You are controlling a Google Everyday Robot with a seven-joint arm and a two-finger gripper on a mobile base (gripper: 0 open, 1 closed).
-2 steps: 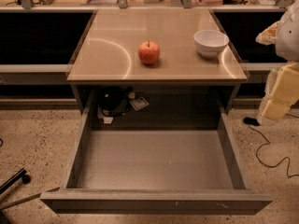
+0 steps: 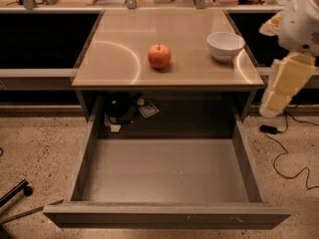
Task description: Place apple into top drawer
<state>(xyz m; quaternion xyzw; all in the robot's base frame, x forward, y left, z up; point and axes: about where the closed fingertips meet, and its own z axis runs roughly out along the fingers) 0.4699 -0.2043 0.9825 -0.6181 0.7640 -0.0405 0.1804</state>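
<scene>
Far left, low down: a thin black bar (image 2: 14, 192) ending in a small wheel, lying on speckled, pebbly floor (image 2: 35, 153). Above, a flat tan table top (image 2: 114, 59), smooth and glossy, marked with curved streaks of reflected light. Under its front edge, in the shadowed recess, a rounded black lump (image 2: 121, 108), and just beside it a small pale square card (image 2: 148, 110). Standing open below: the top drawer (image 2: 167, 215), wide, shallow and rectangular, matte grey, with a flat bottom, low straight side walls and a plain front panel. On the table top, near its middle and well apart from the drawer: the apple (image 2: 159, 56), round, red-orange, smooth-skinned, short stem upright. To its right, apart from it, a white bowl (image 2: 226, 45), round, glossy, upright. Further right, past the table's edge and above the floor: the gripper (image 2: 271, 103), pale yellow and blocky, slanting down and leftward from a rounded white arm (image 2: 301, 19); spread fully open. Beneath it, a thin black cable (image 2: 289, 156) looping across the floor.
</scene>
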